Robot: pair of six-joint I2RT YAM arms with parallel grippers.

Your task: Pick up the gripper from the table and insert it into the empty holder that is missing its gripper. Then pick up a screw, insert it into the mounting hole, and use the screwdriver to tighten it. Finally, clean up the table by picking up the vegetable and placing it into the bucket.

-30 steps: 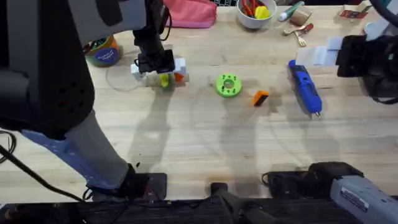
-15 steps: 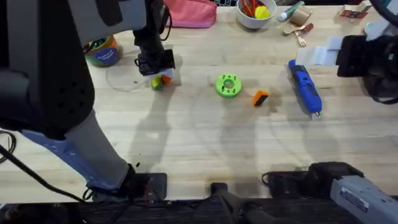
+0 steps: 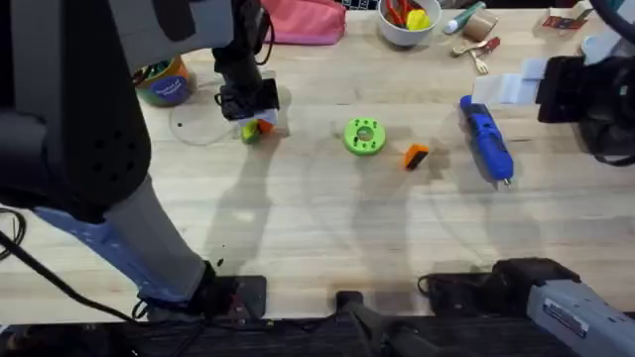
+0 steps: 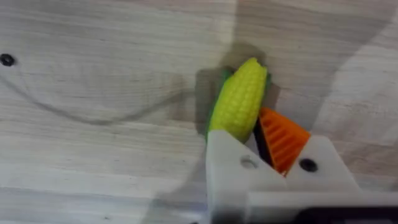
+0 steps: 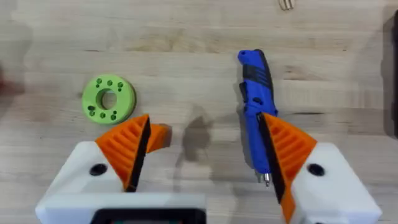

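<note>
Vegetable (image 4: pixel 239 99) beside closed left fingers (image 4: pixel 283 140), screwdriver (image 5: pixel 256 118) between spread right fingers (image 5: pixel 127 149)

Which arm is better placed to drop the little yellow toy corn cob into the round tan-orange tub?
The left. Its gripper is already right beside the yellow toy corn cob, and the tan-orange tub sits close by on that same side. The right gripper is open, over by the blue screwdriver.

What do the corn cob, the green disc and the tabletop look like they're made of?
Corn cob: likely moulded plastic, uniform yellow with a slight sheen and regular kernel bumps. Green disc: probably matte plastic, flat even colour, neat round holes. Tabletop: pale wood or wood-look laminate, visible grain lines.
</note>
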